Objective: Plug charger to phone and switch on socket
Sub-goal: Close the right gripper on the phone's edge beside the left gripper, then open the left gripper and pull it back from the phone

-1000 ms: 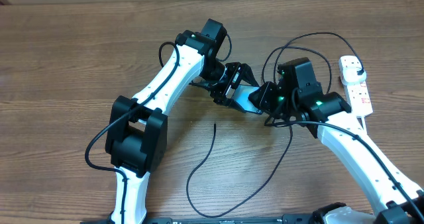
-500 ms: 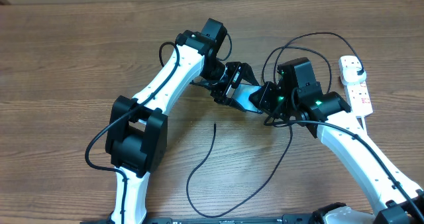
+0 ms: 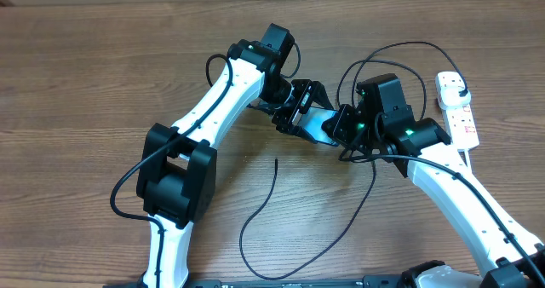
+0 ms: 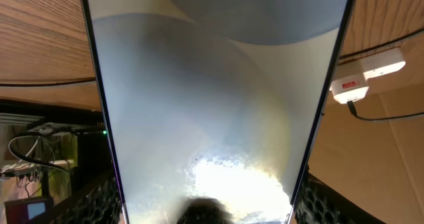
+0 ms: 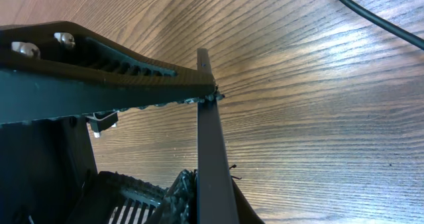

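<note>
Holding still, the phone [image 3: 320, 128] had barely shifted.
The left gripper stayed clamped on it mid-bench while the right gripper was closing on it; the charger [image 3: 272, 186] end lay loose toward the front edge, unplugged.

Left end effector [image 3: 306, 113] marginally rightward.

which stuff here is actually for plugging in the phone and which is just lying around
For the job: phone, black charger cable, white power strip.
Just there: wooden table, wires and gear past its edge.
</note>
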You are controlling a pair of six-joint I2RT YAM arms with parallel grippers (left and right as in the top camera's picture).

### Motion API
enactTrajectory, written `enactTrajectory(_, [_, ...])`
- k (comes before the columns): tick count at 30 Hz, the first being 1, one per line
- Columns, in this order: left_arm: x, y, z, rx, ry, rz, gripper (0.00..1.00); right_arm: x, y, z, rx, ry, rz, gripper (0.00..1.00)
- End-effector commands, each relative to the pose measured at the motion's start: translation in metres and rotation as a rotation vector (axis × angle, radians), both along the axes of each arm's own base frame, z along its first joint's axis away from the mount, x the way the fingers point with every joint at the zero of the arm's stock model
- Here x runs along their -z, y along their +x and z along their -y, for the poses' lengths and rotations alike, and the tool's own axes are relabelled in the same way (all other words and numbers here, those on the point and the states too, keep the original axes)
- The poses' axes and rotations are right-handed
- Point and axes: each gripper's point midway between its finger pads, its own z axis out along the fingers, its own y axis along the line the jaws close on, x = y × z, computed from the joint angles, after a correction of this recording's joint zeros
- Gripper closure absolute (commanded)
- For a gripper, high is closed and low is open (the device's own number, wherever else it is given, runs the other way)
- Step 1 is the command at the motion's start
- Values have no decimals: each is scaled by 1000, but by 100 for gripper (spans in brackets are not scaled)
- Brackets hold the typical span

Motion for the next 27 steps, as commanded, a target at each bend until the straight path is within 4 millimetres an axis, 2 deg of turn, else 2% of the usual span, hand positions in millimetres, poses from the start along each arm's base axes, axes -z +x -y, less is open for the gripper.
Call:
enactTrajectory(1, [-32,2,5,-6,-47,52,96,-8,4,-2,-1,1,21,90])
enactTrajectory(8, [-32,2,5,-6,-42,54,95,-8,4,-2,-1,1,21,96])
enactTrajectory(16, [-31,3,4,-7,-39,56,95,-8,4,-2,-1,1,21,96])
enactTrajectory(19, [-31,3,4,-4,-41,62,82,-8,4,-2,-1,1,21,96])
enactTrajectory(20, [-31,3,4,-4,-41,63,72,-8,4,-2,-1,2,22,96])
enactTrajectory(24, [-28,6,1,-9,-19,77,9,-8,5,0,4,2,23,96])
enactTrajectory(25, [-27,7,0,-8,-11,86,0,-8,6,0,7,2,23,96])
enactTrajectory(27, [-25,9,-2,-6,-4,101,0,-8,7,3,13,1,22,96])
